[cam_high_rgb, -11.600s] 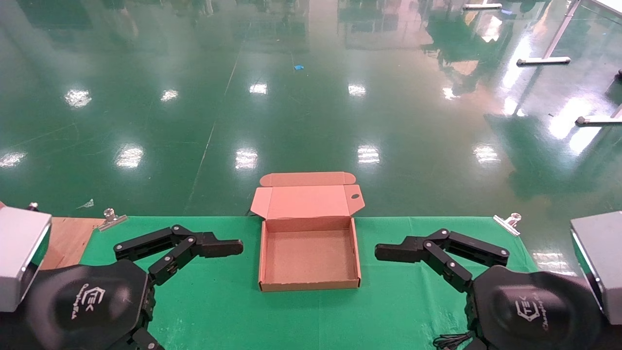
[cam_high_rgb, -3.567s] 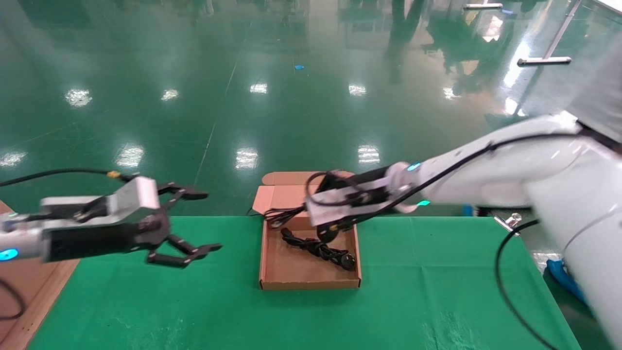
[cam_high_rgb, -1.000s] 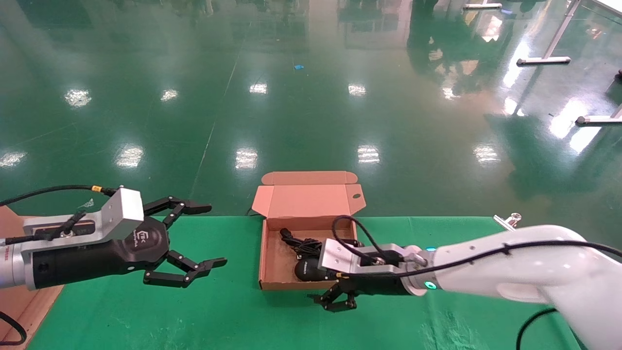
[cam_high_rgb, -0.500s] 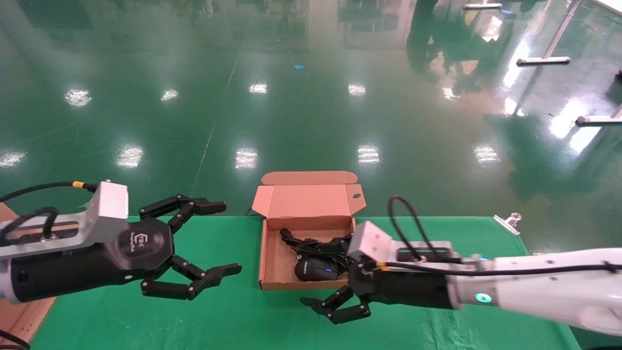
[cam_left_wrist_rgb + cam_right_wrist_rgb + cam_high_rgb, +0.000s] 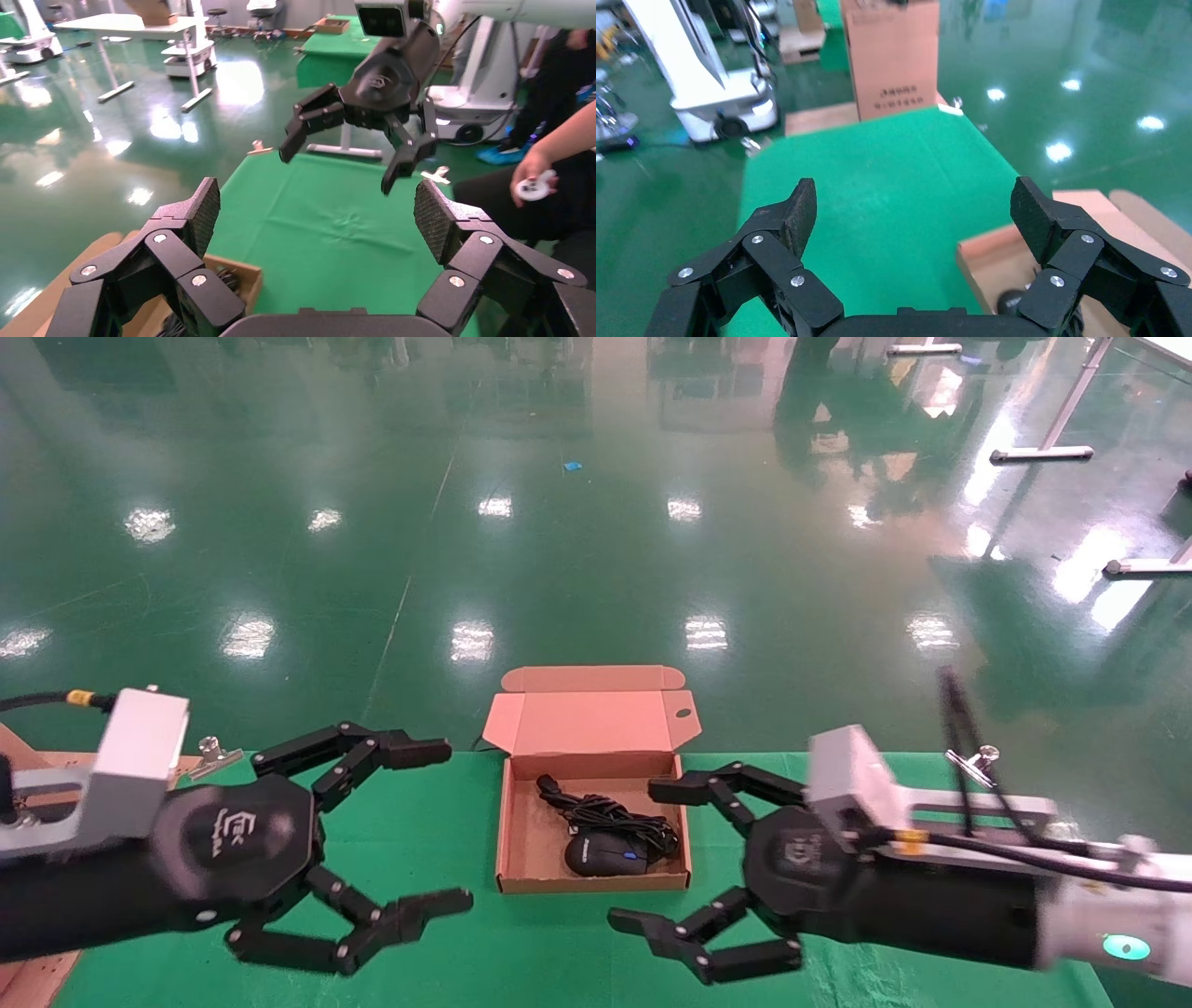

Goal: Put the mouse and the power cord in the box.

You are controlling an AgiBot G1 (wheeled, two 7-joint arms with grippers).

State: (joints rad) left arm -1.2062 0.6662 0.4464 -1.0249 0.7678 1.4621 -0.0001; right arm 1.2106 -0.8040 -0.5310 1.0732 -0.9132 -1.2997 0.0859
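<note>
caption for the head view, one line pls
Mouse and power cord in open box; both open grippers flank it.

green cloth | metal clips | glossy green floor

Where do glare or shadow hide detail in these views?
Head view: ceiling lights glare off the glossy floor; the mouse and power cord in the box merge, black on black. Both wrist views: similar floor glare, and the box interior is dim.

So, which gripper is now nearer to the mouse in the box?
Right. The right gripper is open just beside the box's right wall, near the mouse. The left gripper, also open, is farther away, off the box's left side.
</note>
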